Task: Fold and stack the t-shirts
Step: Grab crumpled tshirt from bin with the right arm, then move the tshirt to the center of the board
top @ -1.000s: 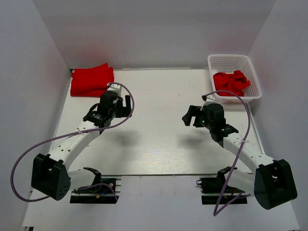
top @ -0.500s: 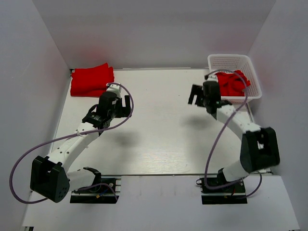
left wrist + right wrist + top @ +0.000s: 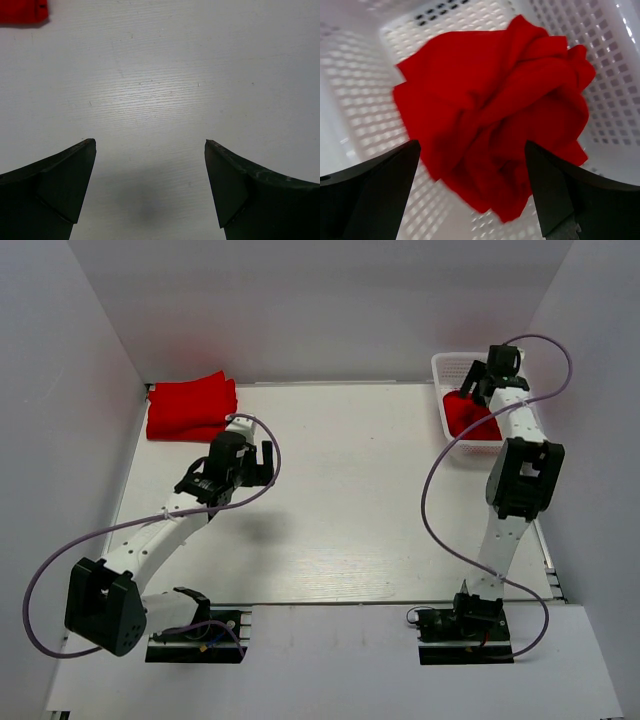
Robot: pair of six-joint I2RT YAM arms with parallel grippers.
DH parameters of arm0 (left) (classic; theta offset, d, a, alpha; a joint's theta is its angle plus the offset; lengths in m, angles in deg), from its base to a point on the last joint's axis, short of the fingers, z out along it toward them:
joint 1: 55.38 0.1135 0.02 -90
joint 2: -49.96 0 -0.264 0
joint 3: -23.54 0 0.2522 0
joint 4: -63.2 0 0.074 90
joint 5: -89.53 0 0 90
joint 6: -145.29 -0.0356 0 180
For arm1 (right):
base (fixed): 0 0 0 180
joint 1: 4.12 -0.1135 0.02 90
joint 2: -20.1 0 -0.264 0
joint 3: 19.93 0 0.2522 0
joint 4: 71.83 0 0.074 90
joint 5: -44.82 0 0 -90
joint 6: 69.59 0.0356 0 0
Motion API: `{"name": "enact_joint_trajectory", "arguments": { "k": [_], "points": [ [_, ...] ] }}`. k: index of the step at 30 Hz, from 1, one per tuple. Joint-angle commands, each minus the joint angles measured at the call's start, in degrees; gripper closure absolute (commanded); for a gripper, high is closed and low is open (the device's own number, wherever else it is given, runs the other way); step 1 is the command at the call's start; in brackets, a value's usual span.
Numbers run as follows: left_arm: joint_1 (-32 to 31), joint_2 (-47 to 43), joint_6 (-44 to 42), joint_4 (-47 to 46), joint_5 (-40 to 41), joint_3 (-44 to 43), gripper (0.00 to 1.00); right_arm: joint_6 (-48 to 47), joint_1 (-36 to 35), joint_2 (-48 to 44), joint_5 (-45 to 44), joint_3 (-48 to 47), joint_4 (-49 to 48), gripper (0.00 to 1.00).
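Observation:
One red t-shirt lies folded at the far left corner of the table; its edge shows at the top left of the left wrist view as a red corner. Another red t-shirt lies crumpled in the white mesh basket. My right gripper hangs open above that basket, and the crumpled t-shirt fills the space below its spread fingers without touching them. My left gripper hovers open over bare table, just to the near right of the folded t-shirt, with nothing between its fingers.
The basket wall surrounds the crumpled cloth on all sides. White walls enclose the table at the left, back and right. The right arm stretches upright along the table's right edge.
The right arm has swung from the middle of the table out to the far right and now hangs over the basket. The left arm has barely moved.

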Motion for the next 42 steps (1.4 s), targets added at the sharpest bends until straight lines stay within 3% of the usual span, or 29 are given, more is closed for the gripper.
{"name": "enact_joint_trajectory", "arguments": {
  "k": [1,8,11,13,25,31,34,42],
  "points": [
    [-0.3,0.4,-0.7,-0.3,0.2,-1.1,0.0,-3.7,1.1,6.7,0.1,-7.0,8.1,0.1],
    [-0.3,2.1,-1.3,0.2,1.5,-2.2,0.0,-2.3,2.8,14.1,2.3,-9.4,4.6,0.11],
    [-0.3,2.6,-1.3,0.8,1.5,-2.2,0.0,-2.3,2.9,14.7,4.9,-8.7,2.1,0.52],
    [-0.3,2.6,-1.3,0.8,2.1,-2.7,0.0,-3.4,3.0,13.3,6.7,-7.8,-0.2,1.0],
    [-0.3,0.9,-0.2,0.8,2.1,-2.2,0.0,-7.3,3.5,-0.9,5.2,-1.8,-5.5,1.0],
    [-0.3,0.4,0.3,0.8,2.1,-1.6,0.0,-9.5,3.3,-7.4,6.7,-8.0,-3.9,1.0],
    [-0.3,-0.1,0.3,0.8,2.1,-1.6,0.0,-9.6,3.2,-12.5,11.1,-11.5,-3.9,1.0],
    [-0.3,-0.7,1.3,0.8,2.1,-1.6,0.0,-8.6,1.0,-22.2,34.9,-13.4,-7.0,1.0]
  ]
}}
